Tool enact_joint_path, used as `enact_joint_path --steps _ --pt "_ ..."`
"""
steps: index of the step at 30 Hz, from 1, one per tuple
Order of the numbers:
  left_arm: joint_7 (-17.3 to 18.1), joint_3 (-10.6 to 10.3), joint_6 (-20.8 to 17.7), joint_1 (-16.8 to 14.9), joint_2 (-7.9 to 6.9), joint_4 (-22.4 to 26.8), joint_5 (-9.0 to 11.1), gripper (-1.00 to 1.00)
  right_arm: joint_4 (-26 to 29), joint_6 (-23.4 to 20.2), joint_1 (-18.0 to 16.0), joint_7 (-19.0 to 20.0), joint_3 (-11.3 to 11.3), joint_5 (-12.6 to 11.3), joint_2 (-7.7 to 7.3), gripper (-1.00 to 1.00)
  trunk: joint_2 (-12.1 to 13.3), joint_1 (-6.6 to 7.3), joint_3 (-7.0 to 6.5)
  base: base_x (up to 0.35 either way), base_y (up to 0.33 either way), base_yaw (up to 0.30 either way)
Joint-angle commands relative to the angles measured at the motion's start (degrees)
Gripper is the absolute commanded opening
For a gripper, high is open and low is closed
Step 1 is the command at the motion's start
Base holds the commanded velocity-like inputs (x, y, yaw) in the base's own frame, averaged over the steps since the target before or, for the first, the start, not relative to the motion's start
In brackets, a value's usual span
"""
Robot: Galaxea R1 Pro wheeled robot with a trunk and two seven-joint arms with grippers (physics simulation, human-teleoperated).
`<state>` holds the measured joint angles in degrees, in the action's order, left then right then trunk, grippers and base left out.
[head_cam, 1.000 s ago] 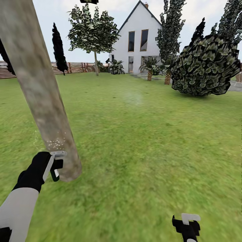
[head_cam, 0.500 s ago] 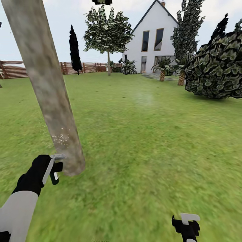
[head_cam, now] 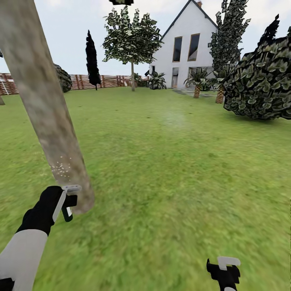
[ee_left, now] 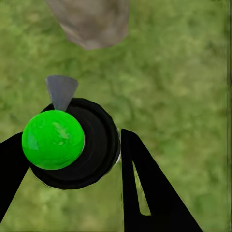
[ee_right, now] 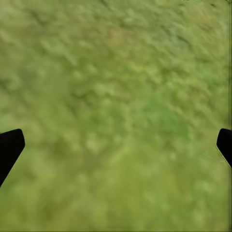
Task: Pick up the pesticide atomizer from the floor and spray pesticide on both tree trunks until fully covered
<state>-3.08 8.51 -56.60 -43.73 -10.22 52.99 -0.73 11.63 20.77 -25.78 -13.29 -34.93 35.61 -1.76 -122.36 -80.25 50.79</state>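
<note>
Spraying is proceeding at the tree trunk [head_cam: 48,121]; the left gripper [head_cam: 66,202] is clamping the pesticide atomizer [ee_left: 72,145] beside its base; whitish pesticide [head_cam: 61,169] is speckling one low patch; nozzle wants sweeping upward; the right gripper [ee_right: 116,145] is hanging released over grass.

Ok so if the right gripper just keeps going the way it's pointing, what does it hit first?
Most likely the grass: the right gripper points at bare lawn, with nothing between its spread fingers. How far off the ground lies is unclear.

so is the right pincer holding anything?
No. In the right wrist view the right pincer has its fingers spread wide apart with just grass between them.
</note>
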Motion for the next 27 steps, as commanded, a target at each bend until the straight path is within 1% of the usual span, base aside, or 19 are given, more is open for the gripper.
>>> enact_joint_path --steps 1,5,8,21,27 --pt "-0.09 0.01 -0.26 -0.04 0.02 0.08 -0.07 -1.0 -0.12 0.24 -0.06 -0.17 -0.4 0.6 0.0 1.0 -0.02 -0.01 0.05 0.156 -0.261 0.0" --pt "-0.09 -0.09 -0.26 -0.04 0.02 0.34 -0.06 -1.0 -0.12 0.24 -0.06 -0.21 -0.4 0.6 0.0 1.0 -0.02 -0.01 0.05 0.156 -0.261 0.007" --pt "-0.09 -0.15 -0.26 -0.04 0.02 0.6 -0.1 -1.0 -0.12 0.24 -0.06 -0.23 -0.4 0.6 0.0 1.0 -0.02 -0.01 0.05 0.159 -0.256 0.141" --pt "-0.07 -0.14 -0.26 -0.04 0.02 0.88 -0.06 -1.0 -0.12 0.24 -0.06 -0.19 -0.4 0.6 0.0 1.0 -0.02 -0.01 0.05 0.182 -0.237 0.269" --pt "-0.04 0.28 -0.39 -0.42 -0.23 0.97 -0.19 -1.0 -0.12 0.24 -0.06 -0.21 -0.4 0.6 0.0 1.0 -0.02 -0.01 0.05 0.23 -0.198 0.267"
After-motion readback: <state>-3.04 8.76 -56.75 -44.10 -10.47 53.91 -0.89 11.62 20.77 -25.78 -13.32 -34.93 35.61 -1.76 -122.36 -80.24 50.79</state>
